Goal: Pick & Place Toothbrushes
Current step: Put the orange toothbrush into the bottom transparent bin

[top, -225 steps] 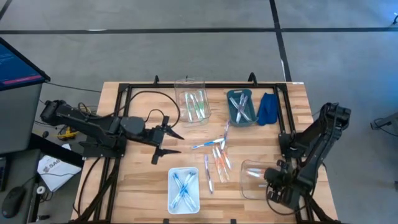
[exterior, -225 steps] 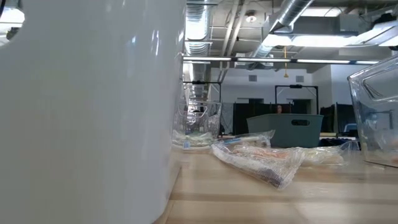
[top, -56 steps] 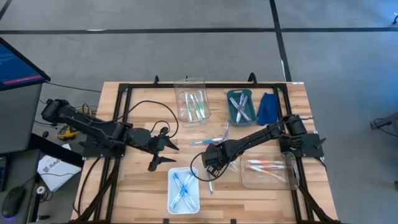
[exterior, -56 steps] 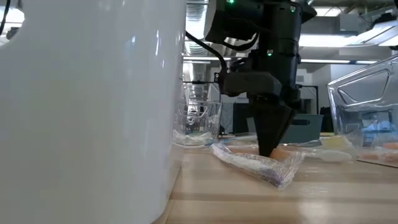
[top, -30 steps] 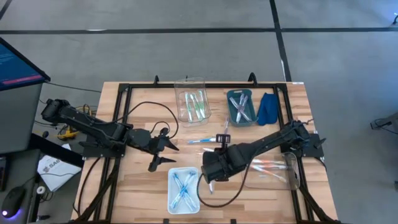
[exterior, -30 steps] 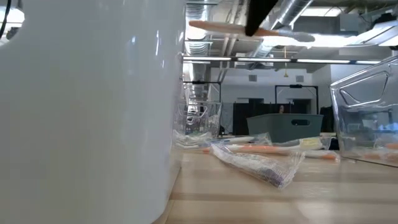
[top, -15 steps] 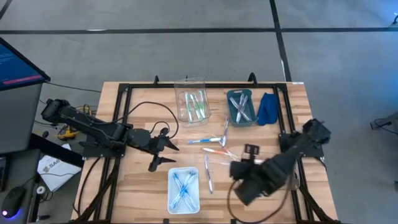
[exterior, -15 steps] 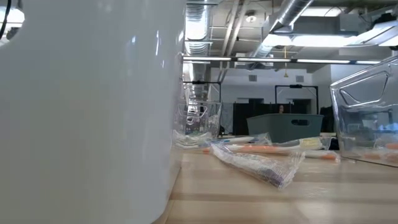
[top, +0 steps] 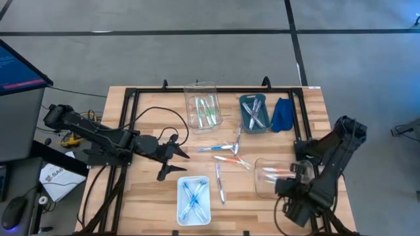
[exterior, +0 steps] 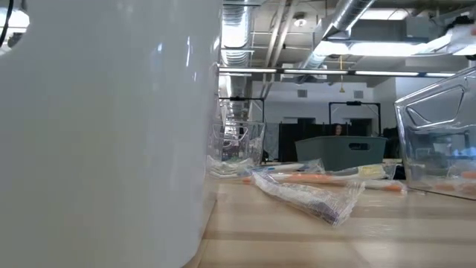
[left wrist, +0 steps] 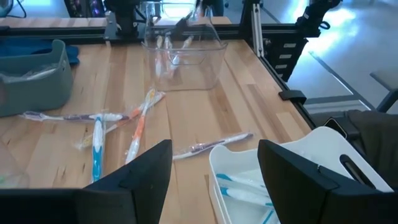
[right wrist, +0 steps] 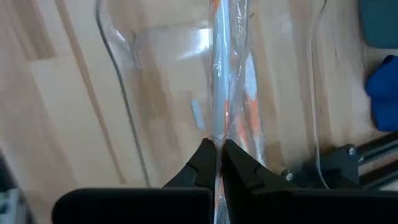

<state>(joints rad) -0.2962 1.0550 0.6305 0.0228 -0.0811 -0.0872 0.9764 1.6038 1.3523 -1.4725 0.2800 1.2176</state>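
Note:
My right gripper (right wrist: 217,154) is shut on an orange toothbrush in a clear wrapper (right wrist: 225,74), above a clear container (top: 272,177) at the near right that holds other orange toothbrushes. My left gripper (top: 174,164) waits open left of the table's middle. A few loose toothbrushes (top: 226,154) lie flat mid-table, a purple one (top: 220,185) nearer the front. In the left wrist view they show as loose toothbrushes (left wrist: 118,121) beyond my left gripper (left wrist: 214,180). My right gripper pinches the wrapped orange toothbrush near one end (right wrist: 218,134) between its two fingertips (right wrist: 204,158), coming steeply from above. The rest of the brush runs on away from the fingers, lifted clear over the clear container's open top.
A clear container with green toothbrushes (top: 203,108), a teal bin (top: 254,111) and a folded blue cloth (top: 283,113) stand along the far side. A white tray with blue toothbrushes (top: 194,198) sits at the near middle. A black frame (top: 131,98) borders the wooden table.
My right gripper has swung from the table's middle toward the right edge, turning about its wrist, and carried the orange toothbrush, lifted clear of the table, over the clear container. It has stayed shut on it.

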